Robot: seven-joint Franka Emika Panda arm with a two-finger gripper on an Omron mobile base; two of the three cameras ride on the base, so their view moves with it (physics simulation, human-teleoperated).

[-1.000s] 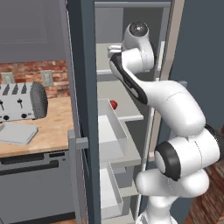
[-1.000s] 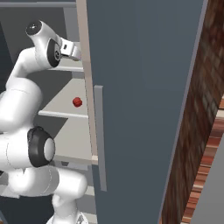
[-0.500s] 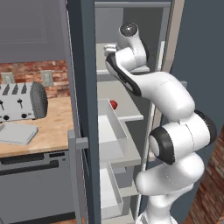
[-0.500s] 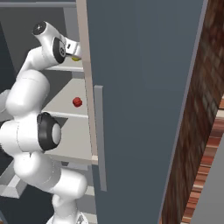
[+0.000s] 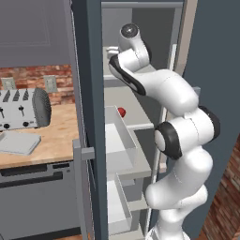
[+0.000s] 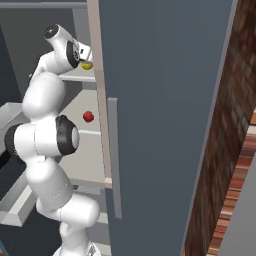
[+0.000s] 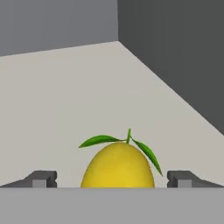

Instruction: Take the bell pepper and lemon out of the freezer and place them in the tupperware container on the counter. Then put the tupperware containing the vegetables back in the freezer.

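From the left base view, the white arm has swung deeper into the tall blue-grey freezer [image 5: 89, 117], above the small red bell pepper [image 5: 122, 111]. From the right base view, its hand now sits beside the small yellow lemon [image 6: 87, 65] on the upper shelf. In the hand view, the pincer [image 7: 114, 178] is spread around the lemon [image 7: 118, 166], ready to close.

In the hand view the lemon [image 7: 117, 166] is cut off along its bottom. In the right base view the pincer hides part of it. The toaster [image 5: 21, 108] runs off the left edge.
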